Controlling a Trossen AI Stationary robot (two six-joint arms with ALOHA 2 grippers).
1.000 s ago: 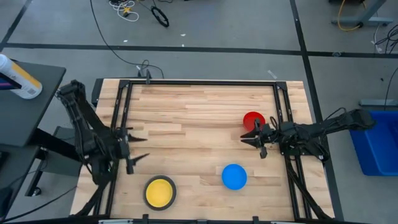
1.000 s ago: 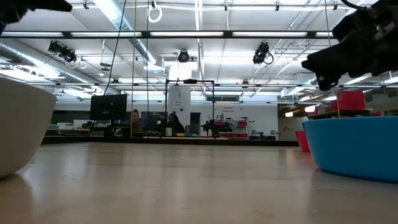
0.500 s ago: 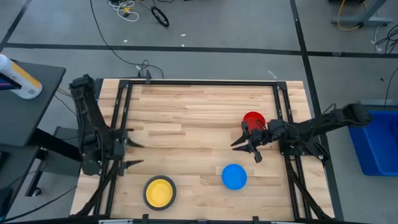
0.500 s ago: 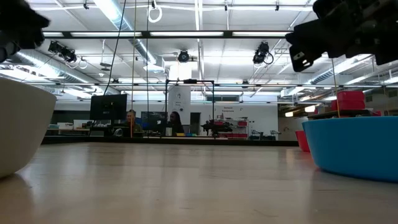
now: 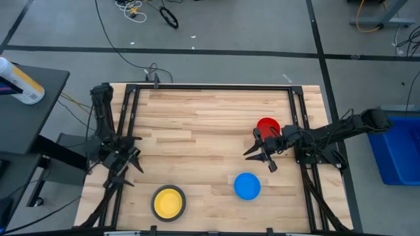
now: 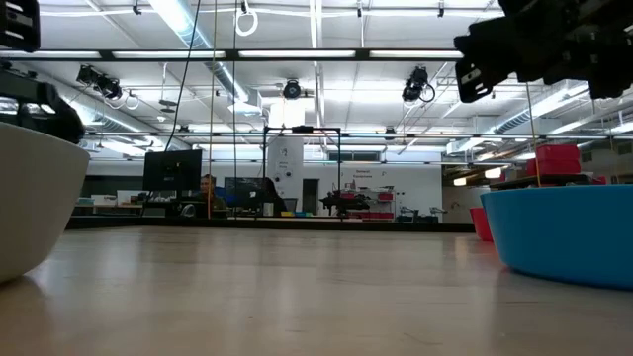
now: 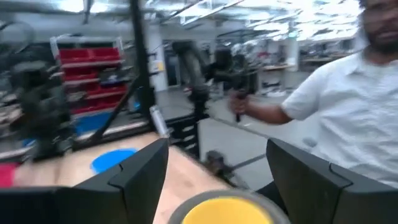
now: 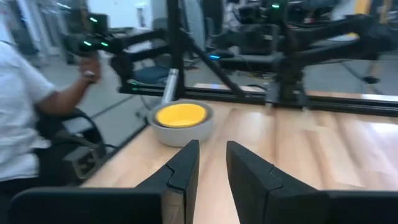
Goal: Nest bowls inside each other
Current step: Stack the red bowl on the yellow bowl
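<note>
A yellow bowl (image 5: 168, 201) sits nested inside a grey bowl (image 5: 156, 194) near the table's front edge, left of centre. A light blue bowl (image 5: 247, 186) stands alone at the front right, and a red bowl (image 5: 267, 124) stands farther back on the right. My left gripper (image 5: 125, 173) hangs open over the table's left edge, pointing toward the yellow bowl (image 7: 226, 209). My right gripper (image 5: 259, 160) is open, held level in the air just in front of the red bowl, with nothing between its fingers. It faces the grey bowl (image 8: 181, 129) across the table.
Black frame rails (image 5: 125, 118) run along the table's left and right sides and its far edge. A person in a white shirt (image 7: 348, 106) stands beyond the table's front edge, holding a dark device. Bare wood lies across the middle and the far half.
My left gripper has drawn back toward the table's left edge, sunk, and swung round from pointing right to pointing at the yellow bowl, staying open. My right gripper has gone a little left and up, away from the red bowl. No bowl has moved.
</note>
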